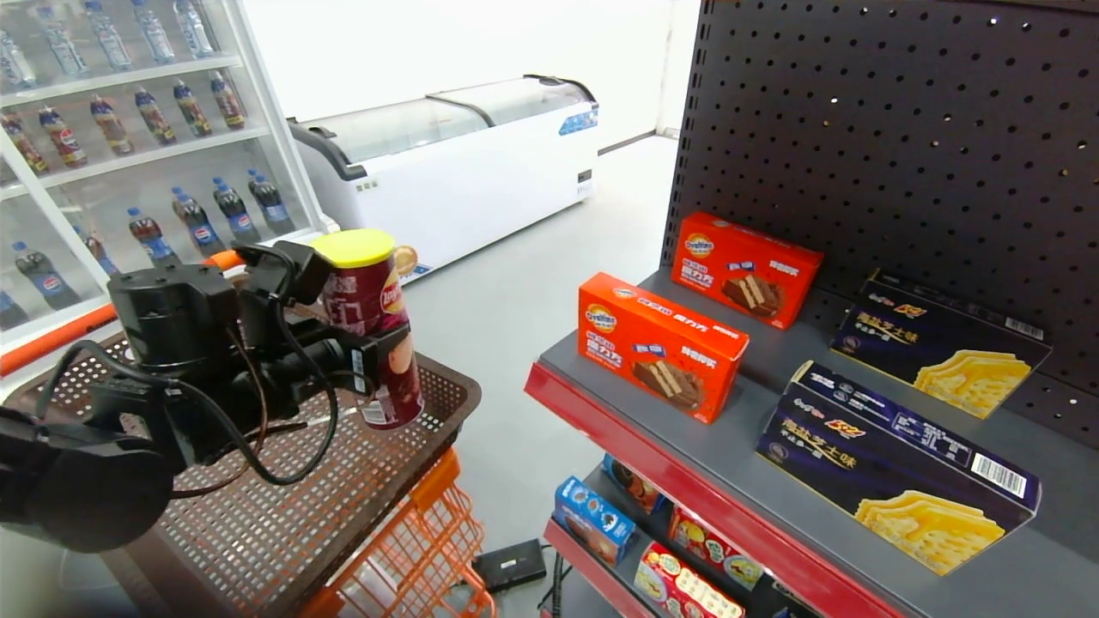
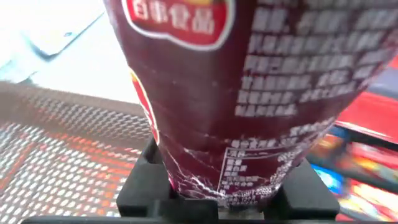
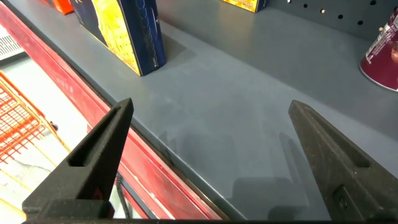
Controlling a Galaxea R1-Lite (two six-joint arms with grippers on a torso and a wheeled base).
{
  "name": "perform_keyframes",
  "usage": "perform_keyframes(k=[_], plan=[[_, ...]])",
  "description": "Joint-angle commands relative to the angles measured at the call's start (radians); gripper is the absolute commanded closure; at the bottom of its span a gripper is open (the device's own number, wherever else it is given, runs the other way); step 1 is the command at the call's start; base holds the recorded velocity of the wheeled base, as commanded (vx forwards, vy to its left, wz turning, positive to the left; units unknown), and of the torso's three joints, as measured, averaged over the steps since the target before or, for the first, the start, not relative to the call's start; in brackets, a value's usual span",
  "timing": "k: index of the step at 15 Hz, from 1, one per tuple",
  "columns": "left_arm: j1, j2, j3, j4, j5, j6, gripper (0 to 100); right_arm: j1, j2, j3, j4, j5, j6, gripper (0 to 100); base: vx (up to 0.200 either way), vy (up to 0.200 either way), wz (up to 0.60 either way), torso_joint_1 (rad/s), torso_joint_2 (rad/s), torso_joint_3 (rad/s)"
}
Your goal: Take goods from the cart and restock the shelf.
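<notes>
My left gripper [image 1: 365, 339] is shut on a maroon chips can [image 1: 371, 330] with a yellow lid, held upright above the brown cart basket [image 1: 283, 506]. In the left wrist view the can [image 2: 249, 93] sits between the black fingers [image 2: 146, 183]. The grey shelf [image 1: 755, 438] with a red front edge lies to the right, carrying two orange boxes [image 1: 661, 343] and dark blue cracker boxes [image 1: 893, 463]. My right gripper [image 3: 217, 168] stands open over bare shelf surface [image 3: 236, 118], nothing between its fingers. Another maroon can [image 3: 382, 53] stands on the shelf beyond it.
A dark blue box [image 3: 127, 31] stands on the shelf near the right gripper. Lower shelves [image 1: 652, 549] hold small snack packs. An orange wire basket [image 1: 412, 549] hangs under the cart. A chest freezer [image 1: 455, 163] and a drinks fridge [image 1: 129, 129] stand behind.
</notes>
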Motion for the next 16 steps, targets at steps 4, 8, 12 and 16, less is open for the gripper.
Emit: perform_keyframes(k=[4, 8, 12, 16], plan=[[-0.078, -0.245, 0.060, 0.098, -0.080, -0.011, 100, 0.000, 0.000, 0.000, 0.000, 0.001, -0.001, 0, 0.000, 0.000, 0.00, 0.000, 0.00, 0.000], [-0.192, -0.318, 0.080, 0.103, -0.069, -0.020, 100, 0.000, 0.000, 0.000, 0.000, 0.001, 0.000, 0, 0.000, 0.000, 0.00, 0.000, 0.00, 0.000], [-0.267, -0.326, 0.072, 0.100, -0.078, -0.023, 100, 0.000, 0.000, 0.000, 0.000, 0.001, -0.001, 0, 0.000, 0.000, 0.00, 0.000, 0.00, 0.000], [-0.285, -0.338, 0.105, 0.098, -0.080, -0.023, 100, 0.000, 0.000, 0.000, 0.000, 0.001, -0.001, 0, 0.000, 0.000, 0.00, 0.000, 0.00, 0.000]])
